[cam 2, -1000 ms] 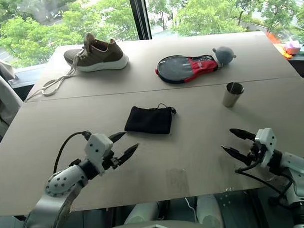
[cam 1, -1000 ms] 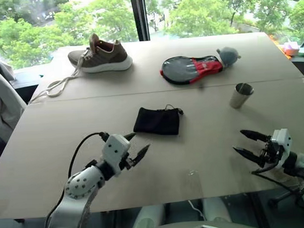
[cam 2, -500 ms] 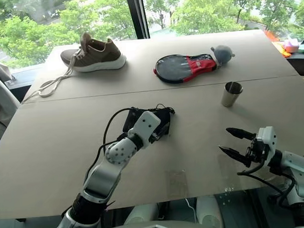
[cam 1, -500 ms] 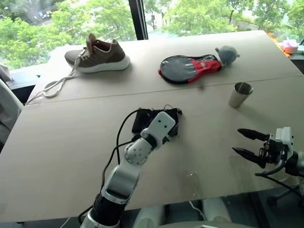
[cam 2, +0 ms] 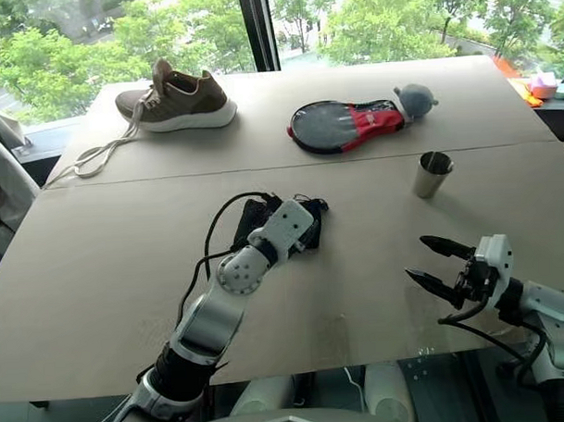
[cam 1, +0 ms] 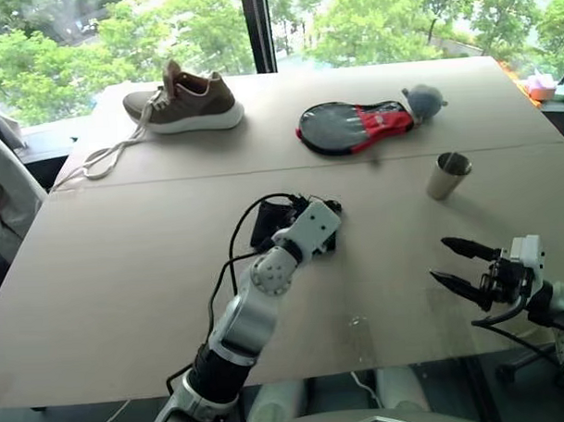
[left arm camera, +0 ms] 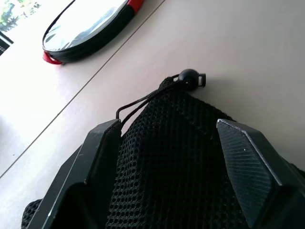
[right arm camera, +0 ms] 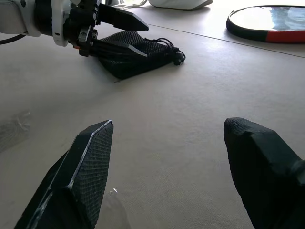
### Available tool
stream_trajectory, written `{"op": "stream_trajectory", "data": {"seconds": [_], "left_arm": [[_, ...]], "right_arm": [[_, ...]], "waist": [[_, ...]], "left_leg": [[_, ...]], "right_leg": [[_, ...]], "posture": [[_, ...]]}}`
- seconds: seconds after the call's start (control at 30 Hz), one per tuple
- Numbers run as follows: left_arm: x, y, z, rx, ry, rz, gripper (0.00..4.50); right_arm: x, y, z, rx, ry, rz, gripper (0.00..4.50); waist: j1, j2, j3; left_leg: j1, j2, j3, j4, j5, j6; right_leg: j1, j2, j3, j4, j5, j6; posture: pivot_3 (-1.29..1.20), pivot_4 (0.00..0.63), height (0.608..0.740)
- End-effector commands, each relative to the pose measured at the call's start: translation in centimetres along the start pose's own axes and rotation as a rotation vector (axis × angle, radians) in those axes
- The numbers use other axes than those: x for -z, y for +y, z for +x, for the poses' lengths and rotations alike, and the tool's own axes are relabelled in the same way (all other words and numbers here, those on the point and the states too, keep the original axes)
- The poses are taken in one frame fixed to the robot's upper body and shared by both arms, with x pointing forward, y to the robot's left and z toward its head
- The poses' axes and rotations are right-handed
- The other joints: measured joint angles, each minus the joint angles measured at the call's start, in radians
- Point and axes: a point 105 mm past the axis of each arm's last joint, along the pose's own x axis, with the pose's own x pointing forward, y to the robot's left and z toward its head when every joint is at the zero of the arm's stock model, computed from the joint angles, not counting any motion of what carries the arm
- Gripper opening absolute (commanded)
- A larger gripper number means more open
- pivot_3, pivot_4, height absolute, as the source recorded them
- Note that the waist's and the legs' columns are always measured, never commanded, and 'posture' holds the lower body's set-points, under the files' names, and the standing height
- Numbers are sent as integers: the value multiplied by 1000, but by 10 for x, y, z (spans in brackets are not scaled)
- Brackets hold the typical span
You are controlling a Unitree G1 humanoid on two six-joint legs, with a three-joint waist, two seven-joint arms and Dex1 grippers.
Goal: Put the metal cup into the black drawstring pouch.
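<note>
Sneaker (cam 1: pixel 190 101) with loose laces at about ten o'clock on the table (cam 1: pixel 108 263); nearer centre, the left gripper (left arm camera: pixel 174 157) hovers over the black drawstring pouch (left arm camera: pixel 176 143), fingers spread to either side of the mesh, cord and toggle just beyond the tips, seemingly lined up to take hold near the mouth so the bag can be opened; whether the tips touch the fabric cannot be told; a second ago this arm hung well short of the pouch toward seven o'clock, and it has since swung forward and to the right over it; black-and-red paddle-shaped case (cam 1: pixel 353 128) with a grey plush toy (cam 1: pixel 424 99) at its end lies at one o'clock, untouched; the metal cup (cam 1: pixel 446 176) stands upright at two o'clock, well apart from the pouch and from both grippers, not yet picked up; right gripper (cam 1: pixel 453 264) waits at four o'clock, fingers apart and empty, holding roughly the same spot as before, likely reserved for the cup.
</note>
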Motion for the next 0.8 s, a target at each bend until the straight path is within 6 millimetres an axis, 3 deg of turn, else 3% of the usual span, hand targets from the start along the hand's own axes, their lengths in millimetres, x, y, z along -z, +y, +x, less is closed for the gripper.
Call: {"op": "stream_trajectory", "data": {"seconds": [0.03,0.17,0.3,0.63,0.73,0.8], "left_arm": [[-16,5,-3,-6,-65,2,3301],[-18,-6,-6,73,-75,10,3301],[5,-5,-10,97,26,105,3301],[39,65,-49,-157,117,359,3301],[46,76,-55,-234,137,361,3301],[53,73,-57,-245,155,316,3301]], "right_arm": [[-11,-2,-1,16,-26,-33,3694],[-15,-2,1,22,-31,-35,3694],[-16,-2,2,27,-34,-35,3694],[-11,0,0,41,-36,-18,3694],[-9,-1,0,42,-38,-15,3694],[-7,-1,1,42,-40,-14,3694]], "waist": [[-1,0,0],[-2,0,0],[-2,0,0],[-2,1,0],[1,1,0],[4,1,0]], "left_leg": [[0,0,0,0,0,0],[0,0,0,0,0,0],[0,0,0,0,0,0],[1,1,0,-1,0,0],[0,1,0,-1,0,0],[0,1,0,0,0,0]], "right_leg": [[0,0,0,0,0,0],[0,1,0,0,0,0],[0,1,0,0,0,0],[-1,1,0,0,0,0],[-1,1,0,0,1,-1],[-1,1,0,0,1,-1]], "posture": [[0,150,740],[0,150,740],[0,150,740],[0,150,740],[0,150,740],[0,150,740]]}}
